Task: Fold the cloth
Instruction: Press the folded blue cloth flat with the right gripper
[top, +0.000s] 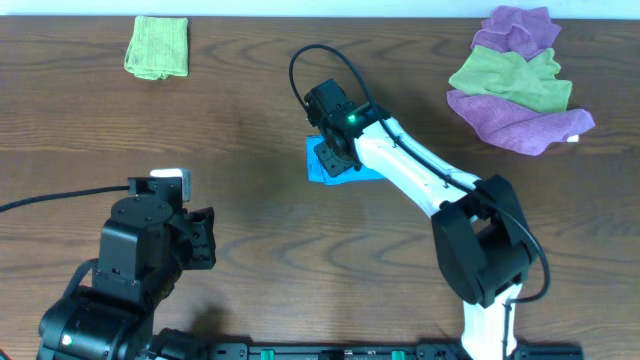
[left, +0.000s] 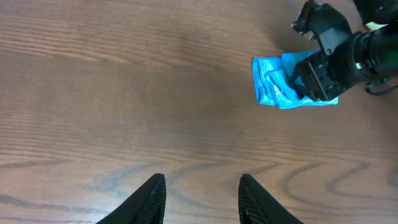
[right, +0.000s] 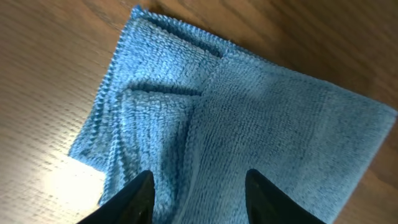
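Directly beneath the right gripper (right: 199, 193), jaws spread apart and clamped on nothing: the blue cloth (right: 249, 106), lying flat near the middle of the wooden table (top: 250, 120). Already doubled over, judging by the stacked layers and stepped edges along its left side in the wrist view. Fingertips low over the cloth's near edge, one on each side of a lengthwise crease; impossible to tell whether touching or just above. Probably held open like this either to press the layers flat or to release after a fold, or else to line up a pinch for one more fold.

Further out, on the near left, the left gripper (left: 202, 199): jaws likewise apart, holding nothing, pulled back over bare wood well away from the cloth, most likely parked to leave the other arm room.

At the far left, a folded green cloth (top: 158, 46), apparently set aside as finished. At the far right, a loose pile of purple and green cloths (top: 520, 85), unfolded, seemingly waiting for their turn.
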